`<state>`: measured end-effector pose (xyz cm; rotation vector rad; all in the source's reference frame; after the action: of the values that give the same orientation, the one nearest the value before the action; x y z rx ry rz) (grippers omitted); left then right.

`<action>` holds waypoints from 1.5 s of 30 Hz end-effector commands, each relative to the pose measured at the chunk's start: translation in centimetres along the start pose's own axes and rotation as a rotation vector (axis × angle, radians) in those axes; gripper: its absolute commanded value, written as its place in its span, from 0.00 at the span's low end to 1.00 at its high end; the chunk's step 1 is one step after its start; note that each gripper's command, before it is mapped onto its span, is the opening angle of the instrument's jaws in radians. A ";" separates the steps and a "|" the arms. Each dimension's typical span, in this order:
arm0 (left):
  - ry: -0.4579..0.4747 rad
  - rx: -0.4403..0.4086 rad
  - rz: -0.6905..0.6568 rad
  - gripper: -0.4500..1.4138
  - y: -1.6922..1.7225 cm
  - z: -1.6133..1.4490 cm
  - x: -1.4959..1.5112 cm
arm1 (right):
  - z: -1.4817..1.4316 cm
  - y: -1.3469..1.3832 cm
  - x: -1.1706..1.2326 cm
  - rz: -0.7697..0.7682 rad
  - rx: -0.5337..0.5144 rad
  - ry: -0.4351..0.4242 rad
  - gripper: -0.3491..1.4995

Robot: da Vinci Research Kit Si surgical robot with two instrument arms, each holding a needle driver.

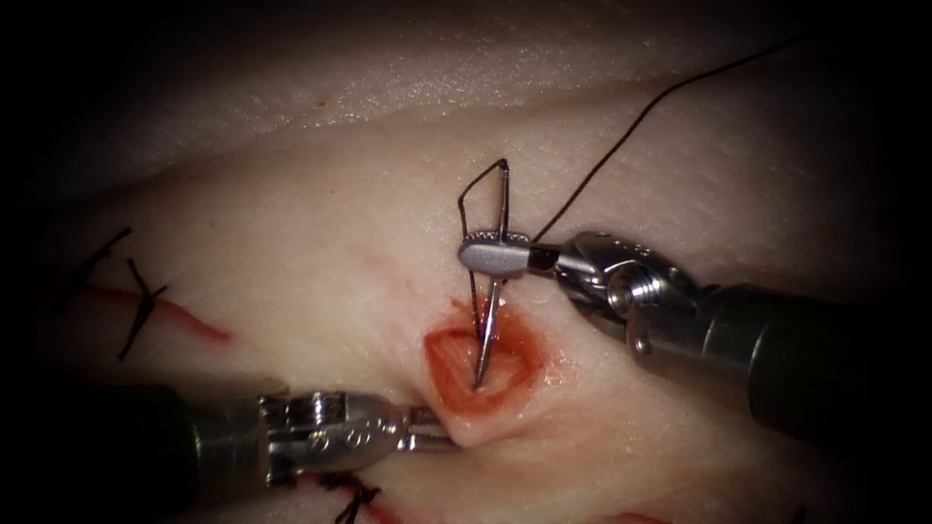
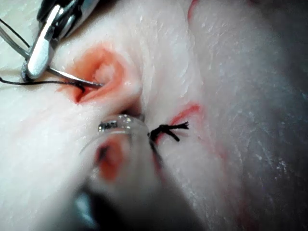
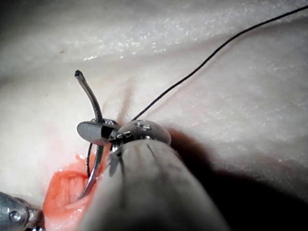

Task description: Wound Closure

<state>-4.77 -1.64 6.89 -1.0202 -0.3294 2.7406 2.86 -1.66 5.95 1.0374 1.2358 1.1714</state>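
My right tool [image 1: 485, 254] comes in from the right and is shut on the curved needle [image 1: 490, 320] about midway along its curve. The needle stands almost upright, its tail end pointing up and its tip down in the open red cut [image 1: 505, 374], touching the raw surface there. Dark thread [image 1: 641, 121] runs from the needle's tail, loops beside it, and trails off to the upper right. My left tool [image 1: 432, 434] reaches in from the lower left, shut on the tissue edge [image 1: 456, 427] at the cut's lower left lip, lifting it into a fold.
The tissue [image 1: 291, 243] carries earlier stitches with cut thread ends at far left [image 1: 141, 301] and near the bottom edge [image 1: 354, 497]. A thin line of red fluid [image 1: 194, 320] marks the closed cut. A knot [image 2: 168, 131] lies close to the left tool.
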 end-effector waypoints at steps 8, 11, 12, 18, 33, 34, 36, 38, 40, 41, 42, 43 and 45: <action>0.001 0.003 0.001 0.36 -0.03 0.10 0.03 | 0.05 -0.01 -0.09 0.035 0.010 -0.008 0.00; 0.000 0.003 0.001 0.36 -0.03 0.11 0.03 | 0.08 -0.07 -0.15 0.039 0.027 -0.021 0.00; 0.000 0.003 0.002 0.36 -0.03 0.11 0.02 | 0.09 -0.09 -0.17 0.044 0.032 -0.025 0.00; 0.000 0.003 0.003 0.36 -0.04 0.11 0.02 | 0.13 -0.15 -0.20 0.050 0.042 -0.032 0.00; 0.010 -0.007 0.033 0.36 0.00 0.00 0.08 | -0.08 0.08 0.63 0.041 0.099 0.228 0.97; 0.013 -0.007 0.050 0.36 0.00 -0.01 0.09 | -0.10 0.09 0.67 0.043 0.096 0.229 0.98; 0.054 0.008 0.108 0.36 -0.02 -0.08 0.15 | -0.29 0.16 0.78 0.050 0.100 0.224 0.94; 0.079 0.020 0.145 0.36 -0.06 -0.12 0.19 | -0.43 0.20 0.80 0.049 0.109 0.211 0.91; 0.099 0.033 0.184 0.40 -0.09 -0.13 0.21 | -0.55 0.23 0.80 0.050 0.110 0.211 0.91; 0.110 0.042 0.200 0.42 -0.10 -0.13 0.22 | -0.61 0.24 0.80 0.050 0.113 0.213 0.90; 0.130 0.054 0.211 0.47 -0.12 -0.13 0.23 | -0.68 0.25 0.80 0.050 0.121 0.219 0.88; 0.146 0.068 0.226 0.50 -0.14 -0.12 0.25 | -0.72 0.26 0.79 0.050 0.126 0.223 0.87; 0.200 0.095 0.269 0.57 -0.18 -0.13 0.30 | -0.85 0.27 0.75 0.050 0.128 0.222 0.85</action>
<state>-4.81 -1.39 6.60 -1.3835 -0.0316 2.8176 1.94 -0.94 5.99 1.0599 1.4816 1.2880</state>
